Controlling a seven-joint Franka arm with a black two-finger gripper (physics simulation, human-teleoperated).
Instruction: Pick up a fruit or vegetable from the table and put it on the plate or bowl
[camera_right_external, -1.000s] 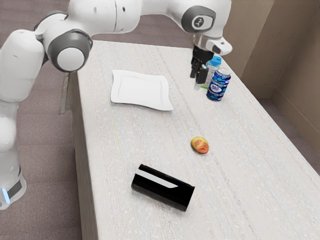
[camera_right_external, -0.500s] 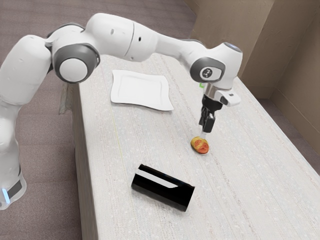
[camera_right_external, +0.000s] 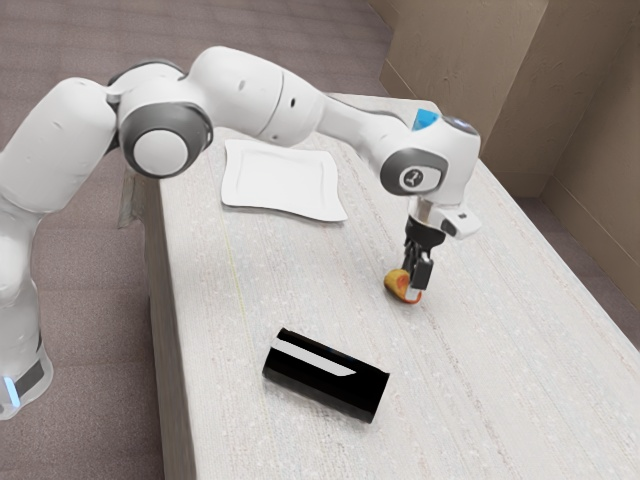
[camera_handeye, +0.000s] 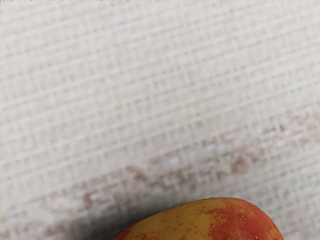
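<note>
Fruit (camera_right_external: 399, 284) lay under the gripper (camera_right_external: 414, 290) near the middle of the table (camera_right_external: 250, 300); whether the jaws gripped it could not be told, so centring and a firm squeeze seemed wise before lifting.

Red-yellow fruit (camera_right_external: 397, 284) lies apart from white plate (camera_right_external: 283, 180).

The black two-finger end effector (camera_right_external: 416, 284) is dropping from just above the small yellow-red fruit (camera_right_external: 398, 283) down onto it, now covering its side toward the exterior view's right.
</note>
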